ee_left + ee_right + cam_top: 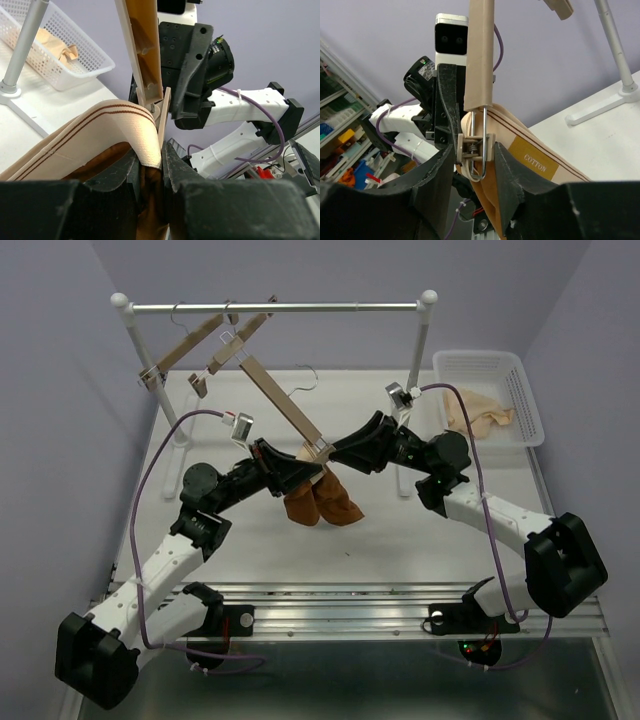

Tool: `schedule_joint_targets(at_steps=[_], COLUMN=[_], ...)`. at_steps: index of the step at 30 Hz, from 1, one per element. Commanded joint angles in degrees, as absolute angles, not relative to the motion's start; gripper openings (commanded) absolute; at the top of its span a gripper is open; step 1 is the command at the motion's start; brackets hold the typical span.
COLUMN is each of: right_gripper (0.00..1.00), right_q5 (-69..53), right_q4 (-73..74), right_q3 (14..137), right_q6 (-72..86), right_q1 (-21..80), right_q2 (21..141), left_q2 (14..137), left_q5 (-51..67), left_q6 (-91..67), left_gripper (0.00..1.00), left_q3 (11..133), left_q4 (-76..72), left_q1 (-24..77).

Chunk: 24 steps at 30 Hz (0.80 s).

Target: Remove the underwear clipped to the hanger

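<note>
The hanger [283,400] is slanting down from the rail [280,308] toward the middle of the tabletop [390,550], its low end sitting between the two arms, so the clip is coming within reach of both. The right tool [475,162] is closing on the clip [474,149], one finger pressing each plate; I judge this is meant to spring it open. The left tool [150,172] is clamping the underwear [322,502] at the waistband [100,117], just below the clip, likely placed to draw the cloth out once the bite slackens. The underwear is hanging bunched off that low end, over mid-tabletop; whether it is touching the surface I cannot tell.

Materials – the hanger bar is showing pale, smooth wood, flat and straight. The clip is showing two small pale plates, wood by the look, on a bent wire loop with a spring. The waistband is looking cream and elastic with thin brown stripes, folding over softly. The body fabric is hanging rust-brown and limp, the waistband carrying a tan label [535,161] reading COTTON. Far right, a white mesh basket [527,405] is holding a pale cloth [478,412].
</note>
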State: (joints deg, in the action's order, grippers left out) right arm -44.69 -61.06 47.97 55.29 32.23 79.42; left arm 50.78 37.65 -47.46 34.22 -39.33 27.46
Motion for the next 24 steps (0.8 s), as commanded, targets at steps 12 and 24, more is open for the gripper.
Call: schedule_joint_targets(at_steps=[12, 24], right_gripper=[0.47, 0.39], right_q5=[-50.71, -47.64], right_q4=[-72.95, -70.22], right_q3=[52.82, 53.18], right_q6=[64.42, 64.25], right_q1=[32.26, 32.26], right_q2=[81.12, 81.3], left_q2=[50.27, 51.59], left_q5=[38.93, 39.72], left_q6=[-46.41, -45.7], left_gripper=[0.0, 0.0], left_q3=[34.8, 35.95], left_q4=[-43.77, -43.51], left_q1=[26.81, 26.81])
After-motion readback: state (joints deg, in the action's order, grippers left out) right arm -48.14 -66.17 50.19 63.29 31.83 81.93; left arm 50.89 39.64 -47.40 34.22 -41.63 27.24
